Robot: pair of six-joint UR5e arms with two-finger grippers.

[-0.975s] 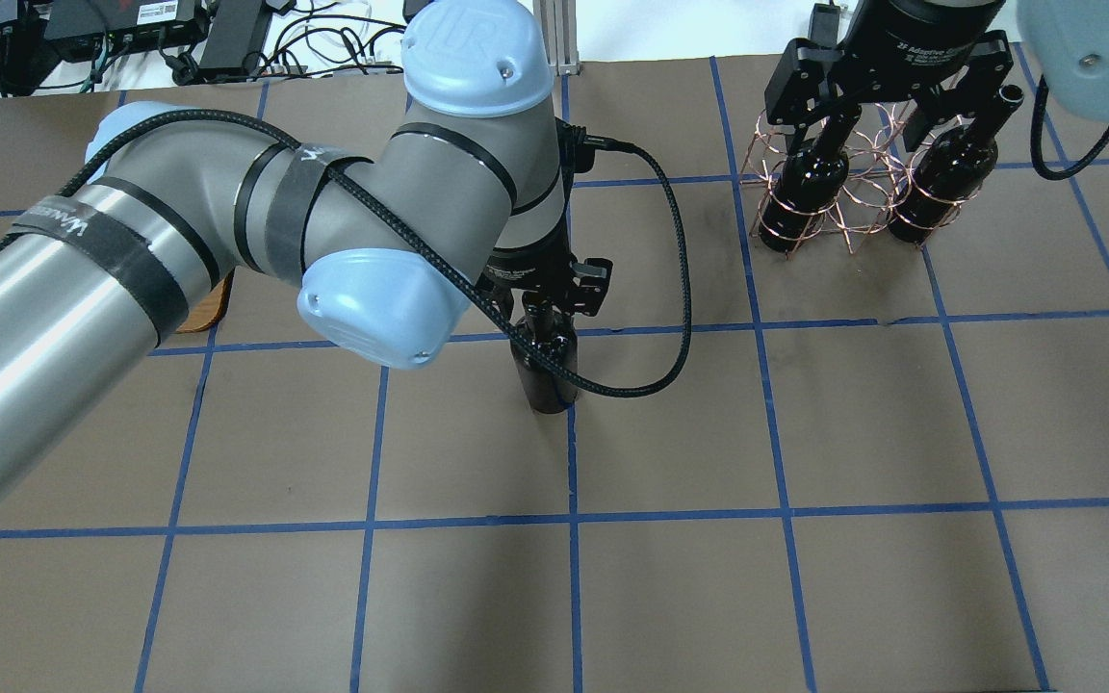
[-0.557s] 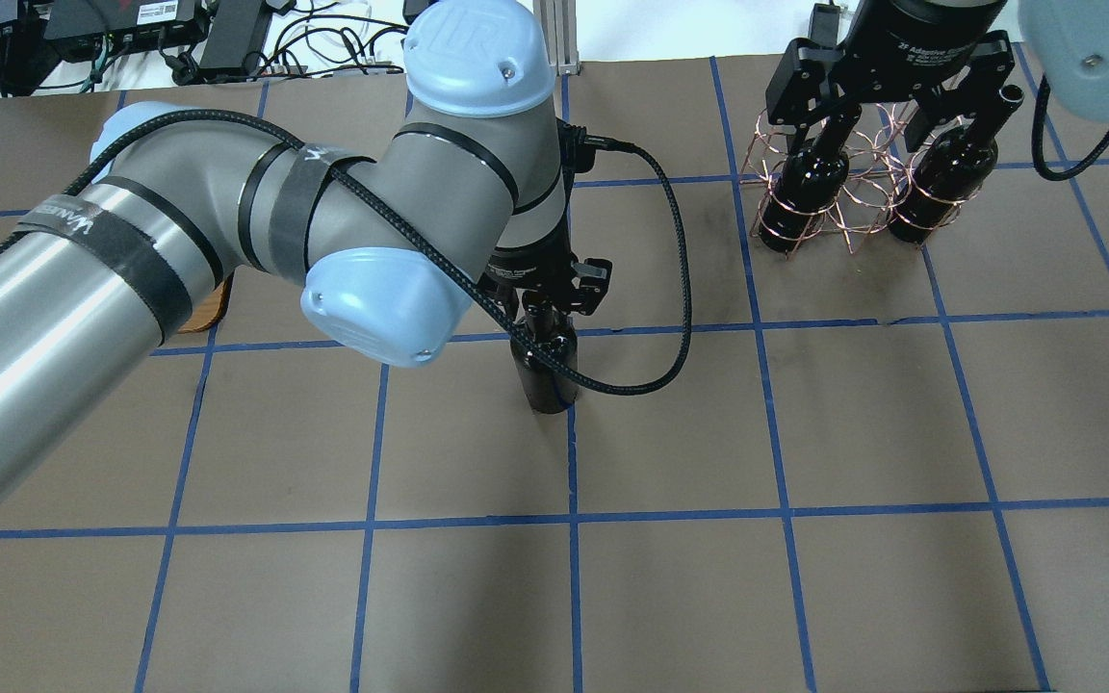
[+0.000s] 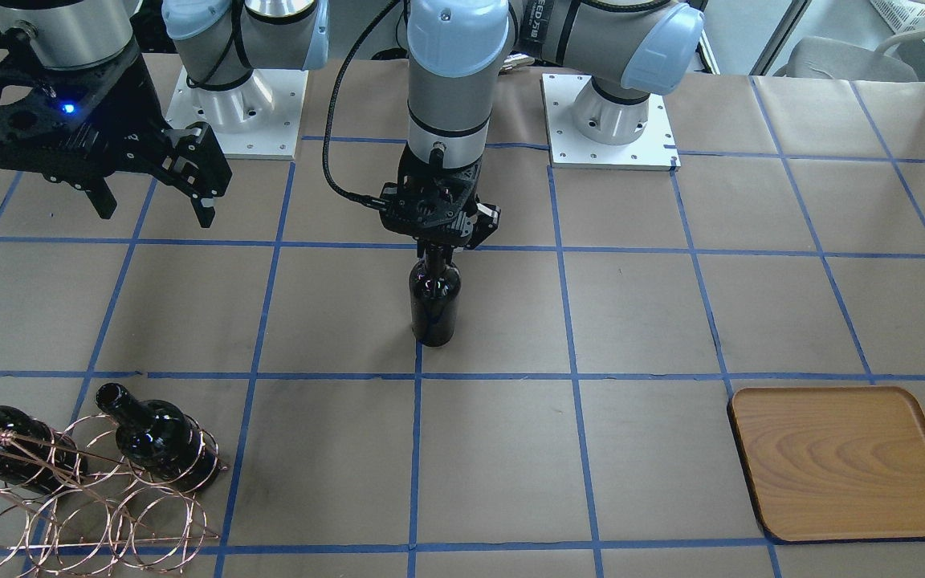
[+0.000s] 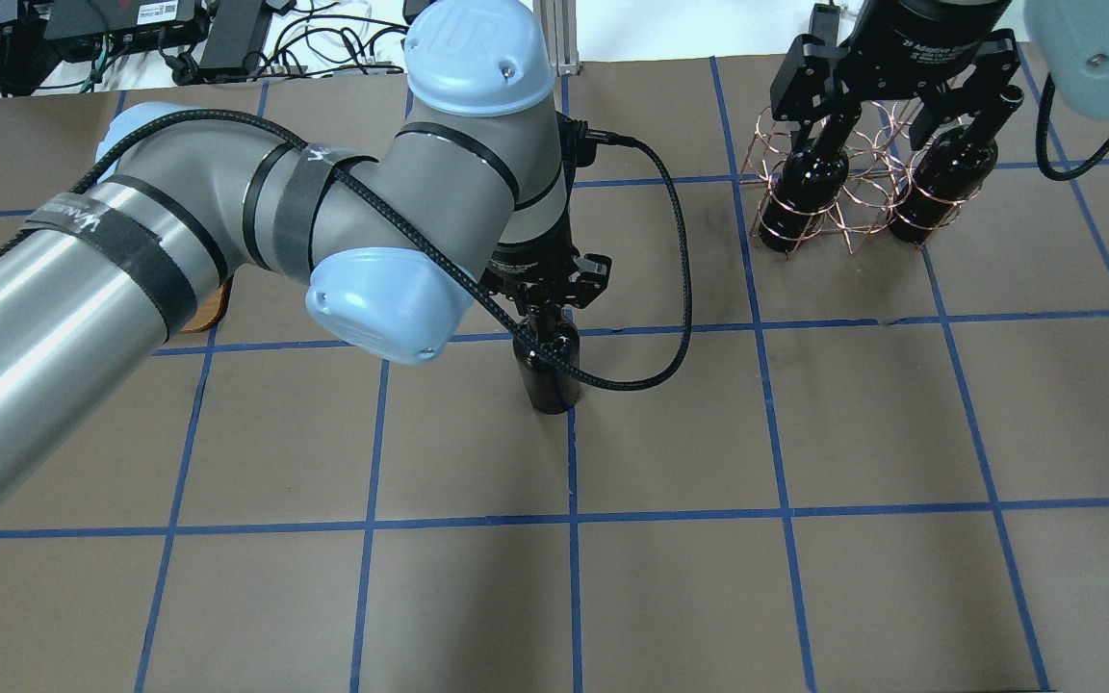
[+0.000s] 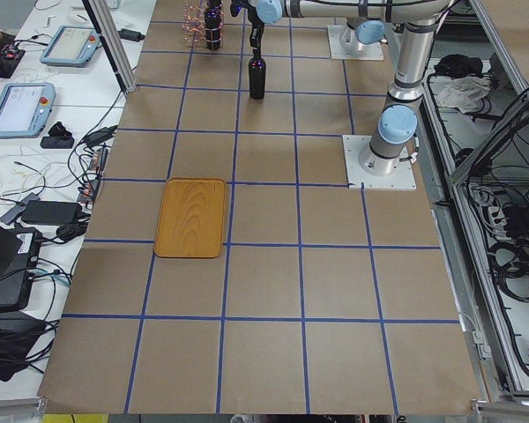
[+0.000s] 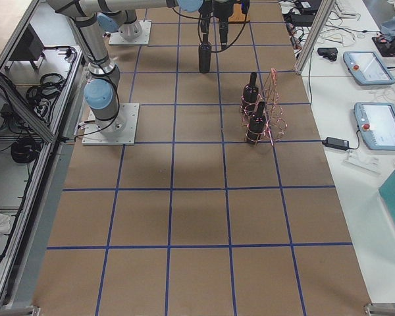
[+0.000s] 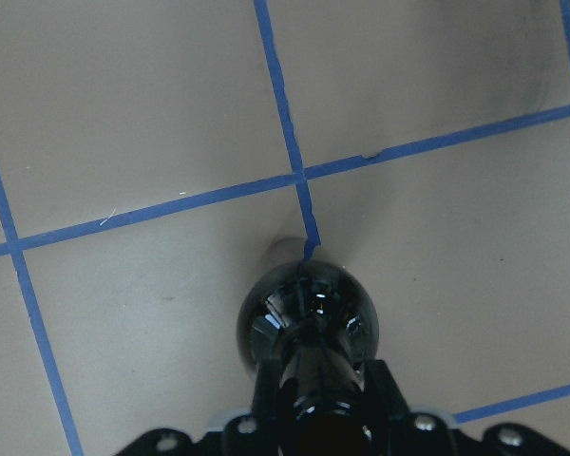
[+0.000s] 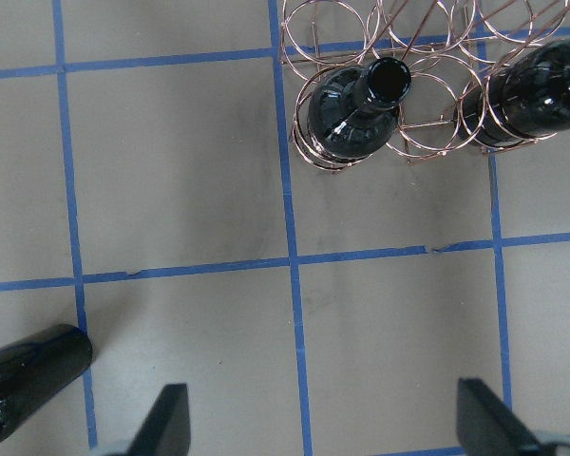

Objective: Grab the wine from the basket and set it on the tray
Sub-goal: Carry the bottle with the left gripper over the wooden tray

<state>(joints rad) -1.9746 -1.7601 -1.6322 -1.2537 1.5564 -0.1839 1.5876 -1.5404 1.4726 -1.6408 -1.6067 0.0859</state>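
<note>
One black wine bottle [image 4: 547,375] stands upright on the table at a blue tape crossing. My left gripper [image 4: 543,313] is shut on its neck, and the left wrist view shows a finger on each side [image 7: 318,394]. Two more bottles [image 3: 161,441] [image 3: 5,449] lean in the copper wire basket [image 3: 69,514]. My right gripper [image 4: 896,111] is open and empty, held above the basket [image 4: 863,192]. The wooden tray [image 3: 848,461] lies bare, far off on my left side.
The brown table is marked with blue tape lines [image 3: 416,449]. A black cable [image 4: 680,279] loops from my left wrist beside the held bottle. Both arm bases [image 3: 611,120] stand on white plates at the robot's side.
My left gripper's fingers have drawn in on the bottle neck. The bottle has stayed where it was. My right gripper has stayed still over the basket.
</note>
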